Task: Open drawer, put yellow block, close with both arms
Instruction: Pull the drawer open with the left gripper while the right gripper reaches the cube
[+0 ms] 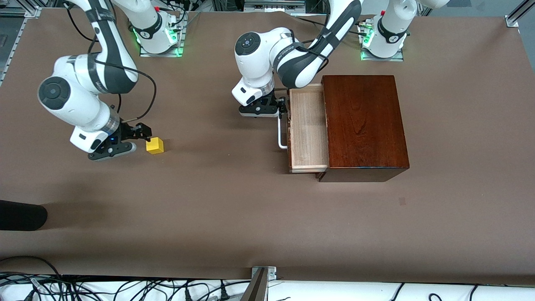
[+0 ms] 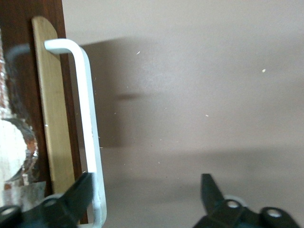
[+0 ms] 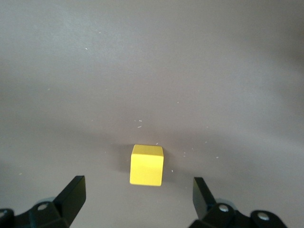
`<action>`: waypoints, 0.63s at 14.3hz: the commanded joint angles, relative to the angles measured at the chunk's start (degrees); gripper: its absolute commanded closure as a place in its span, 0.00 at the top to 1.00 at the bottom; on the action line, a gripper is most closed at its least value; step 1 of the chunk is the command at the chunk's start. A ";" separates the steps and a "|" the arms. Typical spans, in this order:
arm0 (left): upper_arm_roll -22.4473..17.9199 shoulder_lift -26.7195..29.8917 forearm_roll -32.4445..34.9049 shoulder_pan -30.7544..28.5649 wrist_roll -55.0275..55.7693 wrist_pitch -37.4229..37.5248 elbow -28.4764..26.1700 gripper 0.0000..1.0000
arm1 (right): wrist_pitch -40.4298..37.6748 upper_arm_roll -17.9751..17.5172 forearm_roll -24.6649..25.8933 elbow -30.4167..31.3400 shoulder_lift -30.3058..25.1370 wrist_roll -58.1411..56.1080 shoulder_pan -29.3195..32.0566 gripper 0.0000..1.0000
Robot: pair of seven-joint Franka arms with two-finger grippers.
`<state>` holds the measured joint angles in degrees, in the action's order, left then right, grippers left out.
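Right gripper [image 3: 137, 197] spreads wide, the small bright yellow cube [image 3: 147, 165] centred just ahead between its fingers; left gripper [image 2: 147, 202] gapes at the drawer's white U-shaped handle [image 2: 88, 128].

I see the right arm reaching from its base at about 11 o'clock down toward 8 o'clock, elbow bent, its claw [image 1: 133, 141] well above the surface with fingers [image 3: 71, 194] spread wide. The left arm folds in from 1 o'clock toward centre, wrist pointing down, its claw [image 1: 263, 109] raised and parted too, fingers [image 2: 78, 194] apart.
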<state>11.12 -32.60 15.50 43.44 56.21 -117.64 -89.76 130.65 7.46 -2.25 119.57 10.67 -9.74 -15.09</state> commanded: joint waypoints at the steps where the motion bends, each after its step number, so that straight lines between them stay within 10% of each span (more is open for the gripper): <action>1: 0.22 3.75 -1.17 -1.42 -6.26 6.08 1.60 1.00 | 5.48 -0.25 -0.91 4.35 -0.74 0.07 0.32 1.00; 9: 0.31 17.38 -4.25 -14.86 -23.23 24.02 1.69 1.00 | 17.88 -0.34 -1.62 8.83 6.73 2.69 0.32 1.00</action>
<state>10.92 -18.58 12.52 32.27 37.59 -96.87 -86.81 146.44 7.45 -2.70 127.58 16.73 -8.47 -15.09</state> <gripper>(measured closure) 0.000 0.000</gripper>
